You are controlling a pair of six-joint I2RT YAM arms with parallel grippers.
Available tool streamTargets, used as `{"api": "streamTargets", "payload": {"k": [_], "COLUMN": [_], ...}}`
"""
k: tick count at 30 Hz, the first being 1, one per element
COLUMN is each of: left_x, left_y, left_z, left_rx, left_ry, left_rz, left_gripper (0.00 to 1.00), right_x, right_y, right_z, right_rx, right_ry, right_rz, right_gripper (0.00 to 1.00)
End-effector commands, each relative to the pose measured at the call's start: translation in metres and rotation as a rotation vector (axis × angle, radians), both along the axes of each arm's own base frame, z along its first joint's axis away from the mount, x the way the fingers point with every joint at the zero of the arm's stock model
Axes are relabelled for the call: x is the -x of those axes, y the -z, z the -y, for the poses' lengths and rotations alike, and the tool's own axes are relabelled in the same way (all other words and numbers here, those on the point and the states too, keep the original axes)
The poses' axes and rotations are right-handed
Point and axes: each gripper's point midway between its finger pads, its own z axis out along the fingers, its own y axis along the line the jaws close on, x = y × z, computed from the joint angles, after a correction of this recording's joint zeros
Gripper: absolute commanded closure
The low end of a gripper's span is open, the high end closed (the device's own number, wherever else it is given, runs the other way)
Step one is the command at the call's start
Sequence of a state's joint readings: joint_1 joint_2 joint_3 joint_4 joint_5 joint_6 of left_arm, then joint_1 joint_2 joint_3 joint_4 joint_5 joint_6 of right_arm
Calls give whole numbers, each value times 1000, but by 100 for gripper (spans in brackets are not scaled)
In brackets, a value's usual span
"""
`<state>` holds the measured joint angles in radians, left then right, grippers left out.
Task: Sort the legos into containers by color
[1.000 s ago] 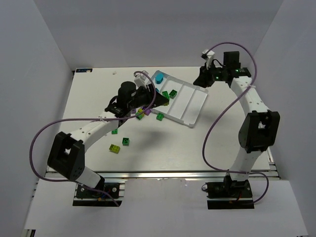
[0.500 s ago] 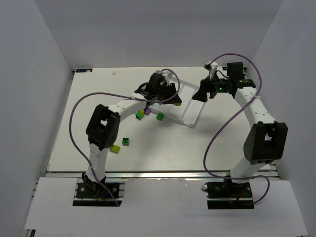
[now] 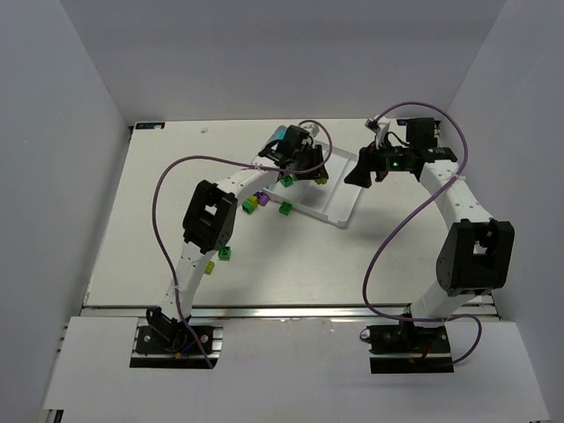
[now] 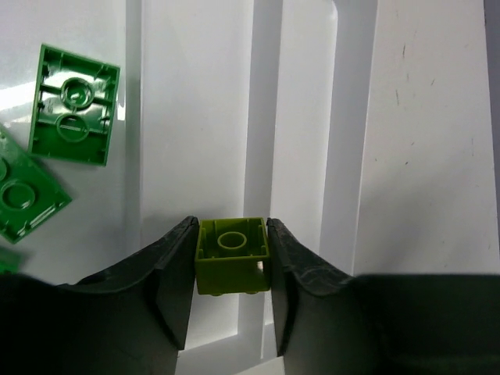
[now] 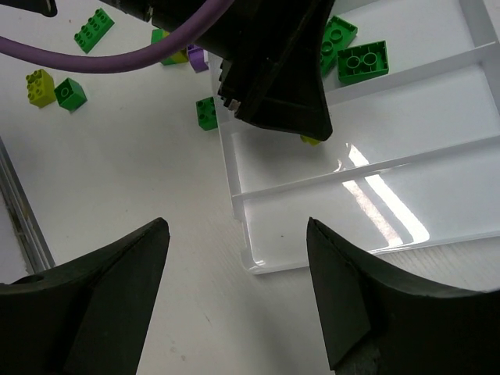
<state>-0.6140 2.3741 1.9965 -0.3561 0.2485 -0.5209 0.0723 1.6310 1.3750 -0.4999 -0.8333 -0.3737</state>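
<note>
My left gripper (image 4: 232, 228) is shut on a yellow-green lego (image 4: 232, 258) and holds it just above a divider of the white tray (image 4: 262, 109). In the top view the left gripper (image 3: 305, 166) hangs over the tray (image 3: 340, 190). Three green legos (image 4: 74, 105) lie in the compartment to the left. My right gripper (image 5: 238, 234) is open and empty above the tray's near corner (image 5: 244, 205), and shows in the top view (image 3: 359, 174). The right wrist view shows the held lego (image 5: 312, 140) under the left gripper (image 5: 273, 70). A round cyan object (image 3: 285, 135) sits at the tray's far end.
Loose legos lie on the table left of the tray: green (image 3: 285, 208), purple (image 3: 263, 199), yellow-green (image 3: 250, 204), green (image 3: 226, 254) and yellow-green (image 3: 209, 266). White walls close in the table on three sides.
My left arm has come down over the tray, carrying the yellow-green lego. My right gripper has shifted slightly towards the tray's edge.
</note>
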Motion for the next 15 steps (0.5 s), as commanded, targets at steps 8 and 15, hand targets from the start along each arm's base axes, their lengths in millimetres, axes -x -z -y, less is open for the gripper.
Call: {"api": "streamTargets", "payload": {"k": [8, 15], "left_x": [-13, -15], "left_y": [-56, -117], "left_z": [8, -12], "left_rx": [16, 16], "left_ry": [-16, -42], "left_rz": [113, 224], "left_gripper": [23, 38], "right_x": [9, 22], "right_y": [-21, -30], "right_z": [-2, -8], "right_rx": [-12, -33], "right_ry": [-48, -132], "right_rz": [86, 152], "right_gripper": [20, 21]}}
